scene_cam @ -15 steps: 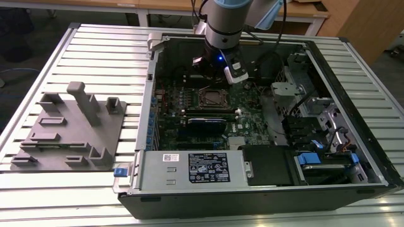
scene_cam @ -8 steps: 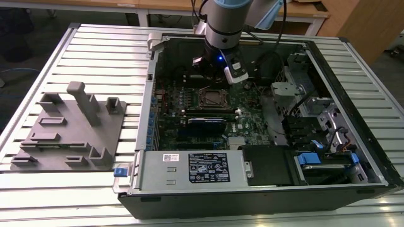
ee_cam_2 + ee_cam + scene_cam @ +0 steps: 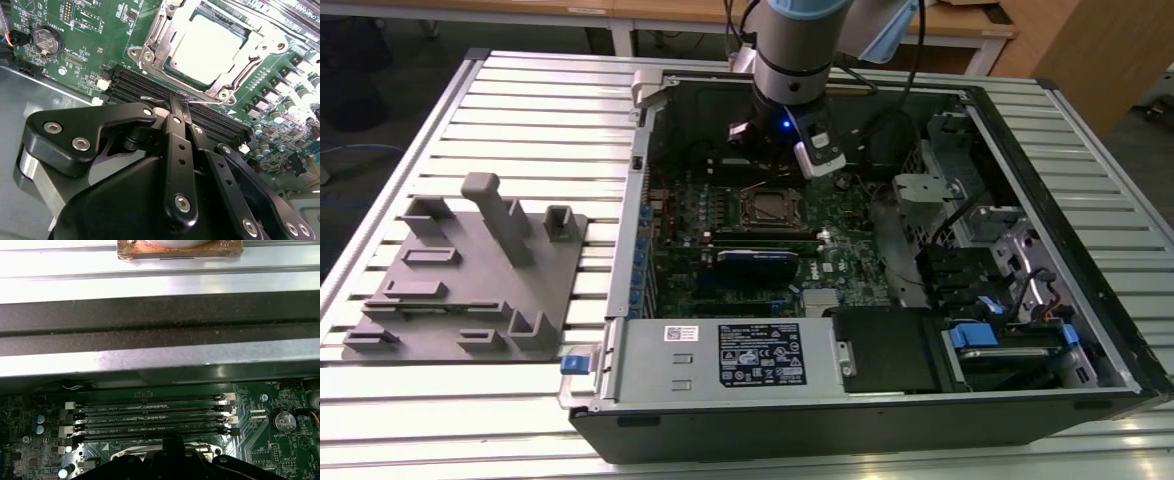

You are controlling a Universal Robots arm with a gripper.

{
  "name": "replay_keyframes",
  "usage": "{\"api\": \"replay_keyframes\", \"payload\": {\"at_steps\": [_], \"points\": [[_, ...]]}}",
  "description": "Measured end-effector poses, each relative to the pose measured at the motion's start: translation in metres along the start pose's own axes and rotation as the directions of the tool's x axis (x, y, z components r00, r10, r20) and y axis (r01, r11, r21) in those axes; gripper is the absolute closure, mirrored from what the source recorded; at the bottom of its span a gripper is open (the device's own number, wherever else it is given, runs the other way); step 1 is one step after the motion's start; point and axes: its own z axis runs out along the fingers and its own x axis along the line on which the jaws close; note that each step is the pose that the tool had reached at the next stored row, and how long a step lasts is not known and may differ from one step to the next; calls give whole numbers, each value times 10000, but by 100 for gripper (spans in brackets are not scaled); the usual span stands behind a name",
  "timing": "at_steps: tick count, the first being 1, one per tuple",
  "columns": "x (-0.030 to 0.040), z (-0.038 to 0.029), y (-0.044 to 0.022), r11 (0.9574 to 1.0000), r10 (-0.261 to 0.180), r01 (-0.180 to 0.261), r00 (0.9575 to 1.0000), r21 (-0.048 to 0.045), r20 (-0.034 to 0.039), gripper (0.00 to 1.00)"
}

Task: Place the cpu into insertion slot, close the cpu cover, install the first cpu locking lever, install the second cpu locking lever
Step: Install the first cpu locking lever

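Cpu (image 3: 210,47) flat silver square, framed by metal cpu cover (image 3: 152,42)

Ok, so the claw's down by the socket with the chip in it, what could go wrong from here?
The claw is shut, its tips at a thin wire locking lever; the lever could slip off those narrow tips and spring back.
The memory slots lie right beside the tips, so pushing too deep might scrape them.
The cpu cover already lies over the cpu; a half-latched lever could leave it loose.
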Motion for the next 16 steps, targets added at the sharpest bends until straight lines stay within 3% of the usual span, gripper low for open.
{"api": "replay_keyframes", "payload": {"at_steps": [12, 14, 16], "points": [[1, 8, -2, 10000, -5, 5, 10000, -4, 27, 90], [2, 12, -3, 10000, -13, 13, 10000, -7, 69, 90], [2, 18, -4, 10000, -34, 35, 9999, -14, 157, 90]]}}
